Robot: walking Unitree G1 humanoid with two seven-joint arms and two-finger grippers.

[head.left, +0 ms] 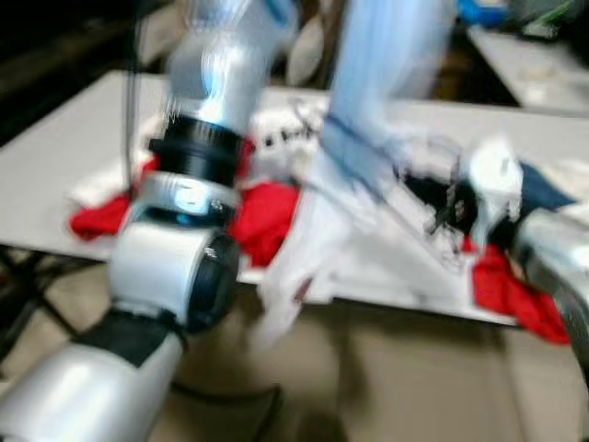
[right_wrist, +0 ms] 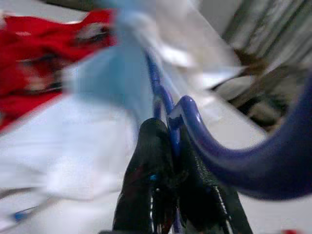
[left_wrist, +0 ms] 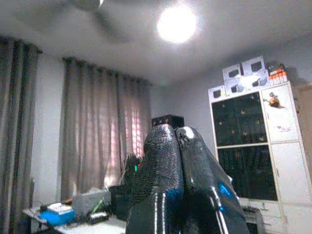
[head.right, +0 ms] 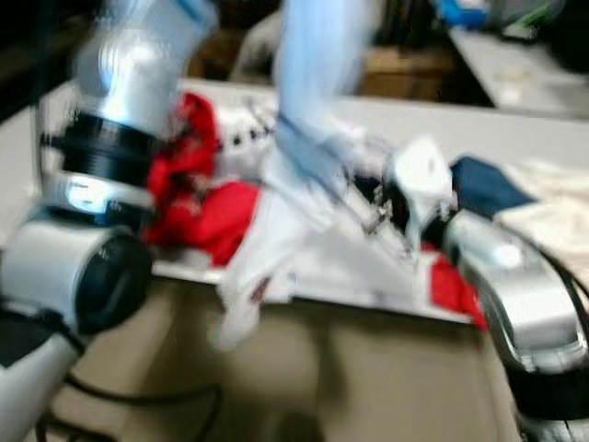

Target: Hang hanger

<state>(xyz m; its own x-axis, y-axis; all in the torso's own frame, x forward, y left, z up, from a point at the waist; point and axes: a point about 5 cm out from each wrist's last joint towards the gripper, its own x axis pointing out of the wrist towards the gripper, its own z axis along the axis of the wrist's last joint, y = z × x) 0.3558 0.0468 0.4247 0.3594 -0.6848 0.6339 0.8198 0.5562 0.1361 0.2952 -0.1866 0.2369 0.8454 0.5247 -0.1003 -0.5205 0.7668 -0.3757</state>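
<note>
Right gripper (right_wrist: 165, 141): pressed together on the blue hanger (right_wrist: 219, 146), pinching just below the hook's curve.
Left gripper (left_wrist: 173, 141): fingers closed on nothing, raised toward the ceiling.
Hanger location: at 3 o'clock over the table (head.left: 55, 157), carrying a pale blue garment (head.left: 368, 83).
Handling: probably light and stiff, smooth plastic likely to slip or swing; best held at the neck under the hook.
Clutter: red cloth (head.left: 262, 216) at 9 o'clock.

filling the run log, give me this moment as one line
right gripper: shut on blue hanger | left gripper: shut, raised, holds nothing | table: red clothes | head views: blurred
</note>
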